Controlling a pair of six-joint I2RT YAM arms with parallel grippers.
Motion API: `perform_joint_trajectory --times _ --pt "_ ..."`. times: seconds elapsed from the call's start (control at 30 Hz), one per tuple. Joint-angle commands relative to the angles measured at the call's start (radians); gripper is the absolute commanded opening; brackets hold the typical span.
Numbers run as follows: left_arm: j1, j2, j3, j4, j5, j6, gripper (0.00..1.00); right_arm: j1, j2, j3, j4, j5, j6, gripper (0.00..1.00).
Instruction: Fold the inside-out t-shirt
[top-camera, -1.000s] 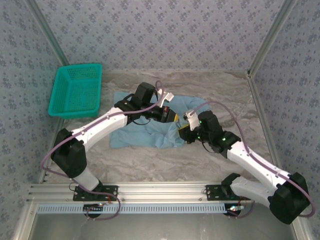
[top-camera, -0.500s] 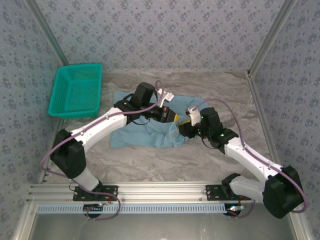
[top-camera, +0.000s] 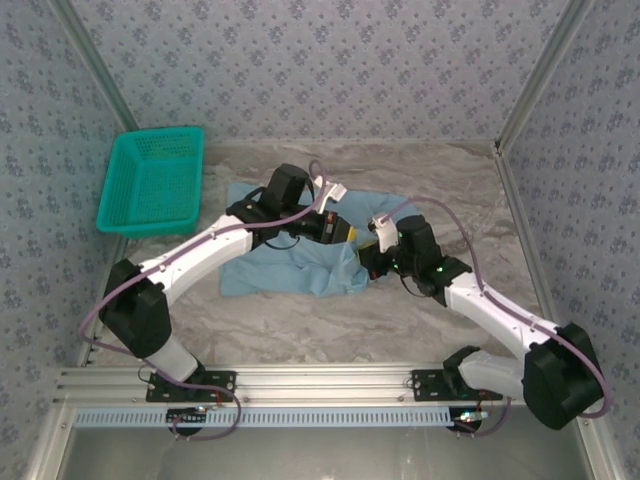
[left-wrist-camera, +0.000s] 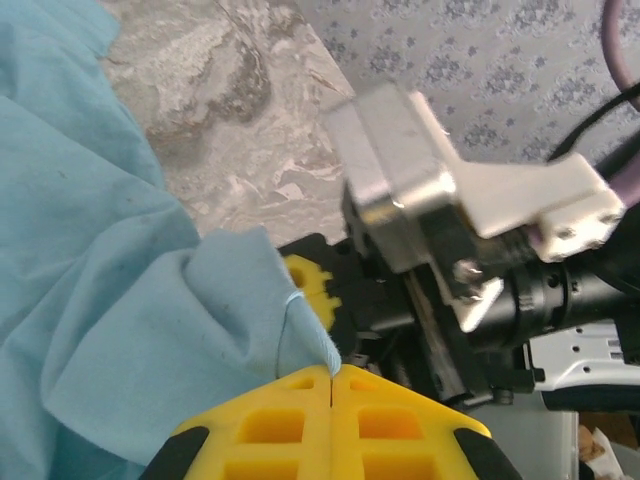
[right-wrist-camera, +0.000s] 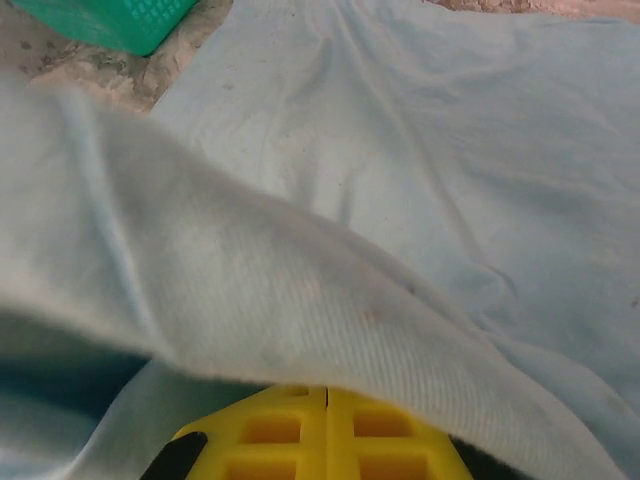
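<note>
Blue t-shirt (top-camera: 270, 270) pinched for folding
Left gripper (left-wrist-camera: 330, 371) held a fold tight; right gripper (right-wrist-camera: 327, 392) was closed under cloth (maybe gripping it), likely to lift that side over.

Legible text, brands, numbers, signs: none. Inside-out t-shirt (top-camera: 290, 268): plain light blue cloth, no readable label. Camera block (left-wrist-camera: 400, 190) on the opposite wrist: possibly marked, too blurred to read.

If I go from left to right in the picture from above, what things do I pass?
teal basket → light blue t-shirt → right arm's black elbow
</note>
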Motion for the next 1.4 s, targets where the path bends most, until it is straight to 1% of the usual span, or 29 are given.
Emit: perform_joint_trajectory --times 0.0,0.1,0.17,0.3,0.37,0.47,0.5,0.53,0.57,0.6,0.67,0.77,0.87,0.97,1.03,1.13,1.2,1.23,1.37 --pt "0.043 -0.059 -0.024 0.018 -0.079 -0.028 0.0 -0.015 -0.11 -0.015 -0.057 -0.047 -0.024 0.0" --pt "0.079 -0.067 -0.057 -0.005 -0.2 -0.032 0.0 -0.052 -0.221 -0.048 -0.053 -0.137 -0.022 0.0" --pt "0.094 -0.061 -0.075 -0.01 -0.254 -0.025 0.0 -0.082 -0.283 -0.08 -0.018 -0.197 0.006 0.0" --pt "0.1 -0.022 -0.085 -0.005 -0.263 -0.009 0.0 -0.154 -0.343 -0.132 0.12 -0.324 0.104 0.0" --pt "0.099 -0.004 -0.088 0.002 -0.259 -0.007 0.0 -0.182 -0.339 -0.146 0.193 -0.39 0.153 0.0" --pt "0.098 0.011 -0.093 0.007 -0.257 0.018 0.0 -0.205 -0.32 -0.15 0.273 -0.437 0.215 0.0" --pt "0.096 0.011 -0.096 0.009 -0.259 0.029 0.03 -0.209 -0.314 -0.15 0.298 -0.44 0.238 0.0" --pt "0.096 0.009 -0.101 0.008 -0.261 0.043 0.1 -0.213 -0.306 -0.146 0.325 -0.443 0.264 0.0" --pt "0.095 0.004 -0.104 0.01 -0.264 0.053 0.21 -0.216 -0.297 -0.145 0.349 -0.439 0.289 0.0" --pt "0.094 -0.005 -0.109 0.014 -0.265 0.057 0.28 -0.215 -0.287 -0.14 0.36 -0.427 0.305 0.0" --pt "0.091 -0.047 -0.133 0.046 -0.271 0.052 0.39 -0.213 -0.257 -0.128 0.375 -0.396 0.334 0.0" --pt "0.069 -0.136 -0.195 0.125 -0.311 0.029 0.5 -0.2 -0.236 -0.127 0.386 -0.344 0.373 0.0" --pt "0.005 -0.195 -0.224 0.143 -0.343 0.03 0.58 -0.171 -0.235 -0.132 0.389 -0.272 0.381 0.0" --pt "-0.047 -0.191 -0.224 0.138 -0.306 -0.006 0.58 -0.156 -0.234 -0.135 0.396 -0.237 0.385 0.0" --pt "-0.071 -0.171 -0.235 0.173 -0.278 -0.027 0.59 -0.154 -0.235 -0.135 0.401 -0.23 0.386 0.0" --pt "-0.094 -0.126 -0.212 0.198 -0.271 -0.02 0.59 -0.149 -0.229 -0.138 0.413 -0.231 0.387 0.0" --pt "-0.101 -0.092 -0.177 0.195 -0.267 -0.004 0.57 -0.144 -0.229 -0.14 0.416 -0.232 0.389 0.0" --pt "-0.103 -0.071 -0.155 0.197 -0.259 0.003 0.55 -0.143 -0.232 -0.142 0.417 -0.23 0.391 0.0" --pt "-0.108 -0.014 -0.094 0.196 -0.245 0.022 0.4 -0.138 -0.24 -0.145 0.406 -0.225 0.387 0.0"
